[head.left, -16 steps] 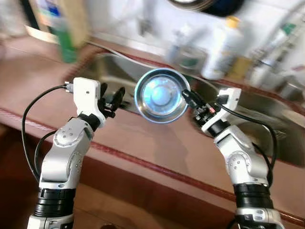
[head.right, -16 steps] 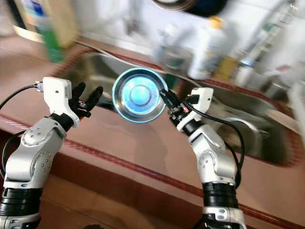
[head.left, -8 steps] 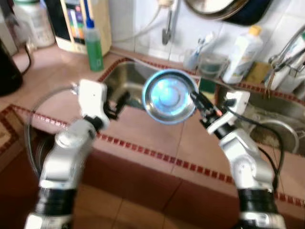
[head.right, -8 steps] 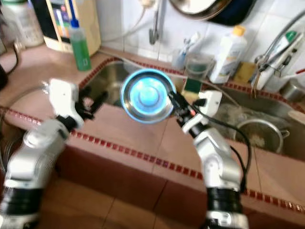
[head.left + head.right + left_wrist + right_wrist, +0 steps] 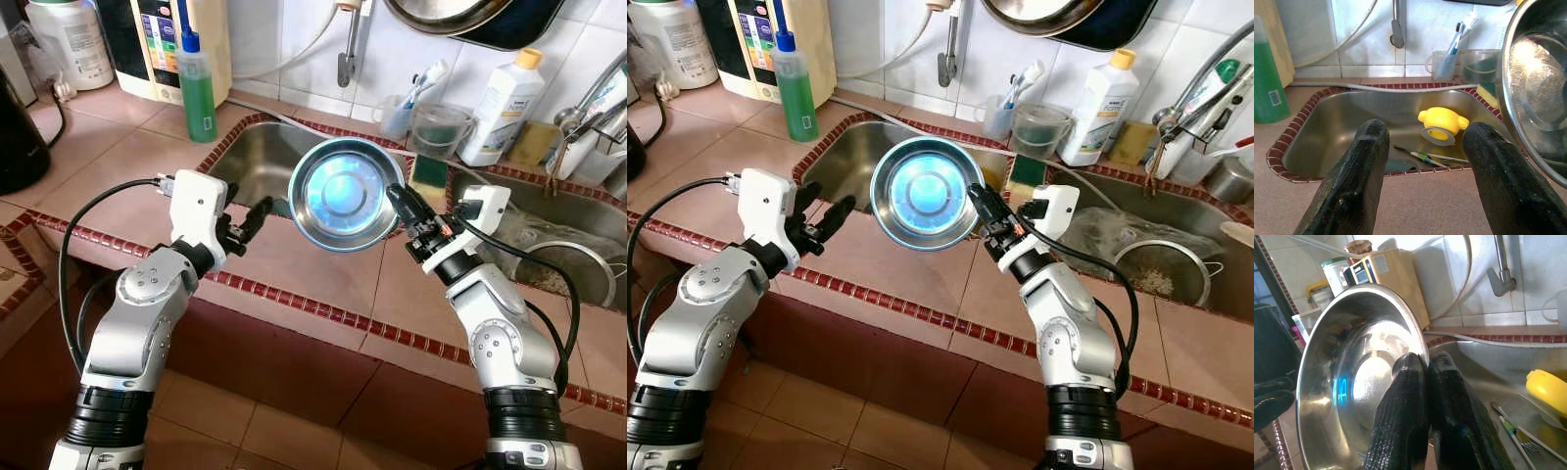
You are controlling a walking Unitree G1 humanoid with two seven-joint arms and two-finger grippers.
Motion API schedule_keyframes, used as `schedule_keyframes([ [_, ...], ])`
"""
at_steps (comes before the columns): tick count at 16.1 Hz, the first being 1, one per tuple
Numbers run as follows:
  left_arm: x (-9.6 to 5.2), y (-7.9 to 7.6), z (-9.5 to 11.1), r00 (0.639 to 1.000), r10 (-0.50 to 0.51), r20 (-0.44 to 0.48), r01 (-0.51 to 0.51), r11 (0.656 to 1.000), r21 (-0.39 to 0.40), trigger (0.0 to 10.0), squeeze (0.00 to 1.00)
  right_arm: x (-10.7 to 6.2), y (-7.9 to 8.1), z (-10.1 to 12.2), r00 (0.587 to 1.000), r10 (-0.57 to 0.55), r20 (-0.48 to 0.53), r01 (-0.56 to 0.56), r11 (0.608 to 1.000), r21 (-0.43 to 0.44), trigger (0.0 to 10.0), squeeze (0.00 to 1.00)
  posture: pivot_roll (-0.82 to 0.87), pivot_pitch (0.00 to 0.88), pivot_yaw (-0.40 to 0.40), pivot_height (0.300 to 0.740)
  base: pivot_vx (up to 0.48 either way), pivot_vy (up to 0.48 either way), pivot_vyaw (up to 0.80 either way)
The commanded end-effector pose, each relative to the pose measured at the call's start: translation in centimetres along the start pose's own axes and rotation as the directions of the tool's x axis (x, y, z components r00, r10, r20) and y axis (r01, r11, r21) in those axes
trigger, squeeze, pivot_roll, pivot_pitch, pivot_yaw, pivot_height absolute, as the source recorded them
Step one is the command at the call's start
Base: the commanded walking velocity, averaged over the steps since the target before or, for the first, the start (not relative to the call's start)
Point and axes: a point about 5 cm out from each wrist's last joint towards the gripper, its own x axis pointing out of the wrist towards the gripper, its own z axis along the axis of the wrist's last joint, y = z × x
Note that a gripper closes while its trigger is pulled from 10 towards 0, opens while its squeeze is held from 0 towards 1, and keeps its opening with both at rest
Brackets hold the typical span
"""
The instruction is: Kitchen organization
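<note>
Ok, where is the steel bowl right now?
The steel bowl is held up by its rim in the right gripper, tilted toward the camera above the front edge of the left sink, with the open left gripper beside it.

The two head cameras look down and forward at the tiled tabletop [image 5: 323,264]. Each wrist camera looks along its fingers, very near, and both share the steel sink basin [image 5: 1352,127].
</note>
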Motion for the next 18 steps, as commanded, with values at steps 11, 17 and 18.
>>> schedule_keyframes([
  [11,-0.32,-0.61,0.07,0.999,-0.037,0.002,0.037,0.999,-0.009,10.0,0.00,-0.52,-0.68,1.01,1.000,-0.022,0.022,0.023,0.999,-0.029,10.0,0.00,0.02,0.058,-0.070,0.740,0.134,0.000,0.00],
  [17,-0.42,-0.61,0.12,0.999,-0.039,0.001,0.039,0.999,-0.017,10.0,0.00,-0.63,-0.85,1.13,0.999,-0.031,0.024,0.032,0.999,-0.032,10.0,0.00,0.02,0.060,-0.068,0.740,0.354,0.000,0.00],
  [18,-0.42,-0.62,0.15,0.999,-0.039,0.001,0.039,0.999,-0.018,10.0,0.00,-0.67,-0.90,1.14,0.999,-0.033,0.024,0.034,0.999,-0.034,10.0,0.00,0.02,0.061,-0.069,0.740,0.360,0.000,0.00],
])
